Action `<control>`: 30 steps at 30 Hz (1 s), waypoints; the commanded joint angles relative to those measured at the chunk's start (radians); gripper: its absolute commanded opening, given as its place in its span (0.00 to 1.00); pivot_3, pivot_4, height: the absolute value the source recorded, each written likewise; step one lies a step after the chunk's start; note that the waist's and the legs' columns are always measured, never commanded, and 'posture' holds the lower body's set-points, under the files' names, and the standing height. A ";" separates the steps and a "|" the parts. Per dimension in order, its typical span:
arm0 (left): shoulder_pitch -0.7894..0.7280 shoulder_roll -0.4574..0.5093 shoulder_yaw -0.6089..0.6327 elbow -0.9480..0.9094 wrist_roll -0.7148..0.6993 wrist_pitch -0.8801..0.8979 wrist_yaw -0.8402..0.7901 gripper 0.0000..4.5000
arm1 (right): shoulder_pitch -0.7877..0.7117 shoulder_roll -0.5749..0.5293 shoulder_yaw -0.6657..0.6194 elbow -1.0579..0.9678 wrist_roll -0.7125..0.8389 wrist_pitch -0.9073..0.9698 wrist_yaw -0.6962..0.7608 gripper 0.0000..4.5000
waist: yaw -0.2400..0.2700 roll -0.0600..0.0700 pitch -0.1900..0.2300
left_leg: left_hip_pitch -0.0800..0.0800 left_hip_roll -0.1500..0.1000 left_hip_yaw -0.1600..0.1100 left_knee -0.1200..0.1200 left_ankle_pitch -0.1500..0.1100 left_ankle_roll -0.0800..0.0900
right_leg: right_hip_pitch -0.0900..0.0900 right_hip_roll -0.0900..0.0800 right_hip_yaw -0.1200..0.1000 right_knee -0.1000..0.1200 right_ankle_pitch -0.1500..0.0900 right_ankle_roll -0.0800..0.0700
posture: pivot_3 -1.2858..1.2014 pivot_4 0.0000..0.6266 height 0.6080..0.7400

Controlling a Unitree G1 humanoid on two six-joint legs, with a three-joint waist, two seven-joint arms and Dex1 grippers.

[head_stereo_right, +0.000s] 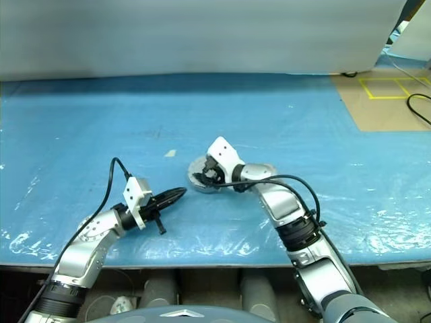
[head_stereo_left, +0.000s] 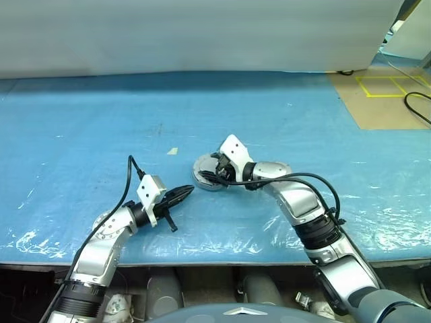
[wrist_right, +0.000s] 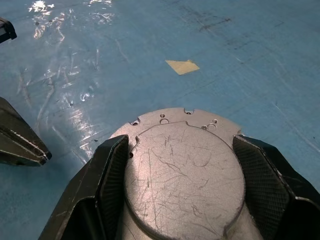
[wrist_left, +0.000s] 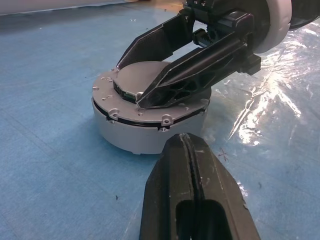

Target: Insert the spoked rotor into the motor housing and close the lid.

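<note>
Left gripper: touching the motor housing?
Apart. The right wrist view shows blue mat between the shut left gripper and the motor housing; the left eye view shows the same gap.

Scratched matt metal lid (wrist_right: 182, 172), glossy blue tarp (head_stereo_left: 101, 121)

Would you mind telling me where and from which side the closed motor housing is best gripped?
Grip the motor housing by the lid's raised centre, on opposite sides, coming from above. It lies flat on the blue mat with the lid shut on top, so the raised centre offers purchase. The right gripper already straddles the lid's raised centre, jaws spread.
</note>
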 commanded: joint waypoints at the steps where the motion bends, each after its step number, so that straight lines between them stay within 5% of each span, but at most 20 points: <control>1: -0.004 0.004 0.004 -0.017 -0.004 -0.021 -0.001 0.00 | 0.017 -0.009 0.010 0.026 -0.036 -0.013 -0.024 0.66 | 0.000 0.000 0.000 | 0.000 0.000 0.000 0.001 0.000 0.000 | 0.000 0.000 0.000 0.000 0.000 0.000 | 0.52 0.24 1.00; 12: -0.014 0.004 0.002 -0.005 -0.004 -0.023 -0.003 0.00 | 0.017 0.058 -0.082 0.054 0.063 0.150 -0.057 0.66 | 0.001 0.000 0.000 | 0.013 -0.001 0.000 0.001 0.000 0.000 | 0.012 -0.002 0.001 0.000 -0.002 0.004 | 0.52 0.24 1.00; 30: -0.023 0.005 -0.005 0.007 -0.001 -0.019 -0.007 0.00 | 0.012 0.033 -0.014 -0.042 0.075 0.075 0.025 0.66 | 0.000 0.000 -0.001 | 0.012 -0.001 0.000 -0.006 0.000 0.000 | 0.011 -0.001 0.001 -0.006 -0.001 0.001 | 0.52 0.24 1.00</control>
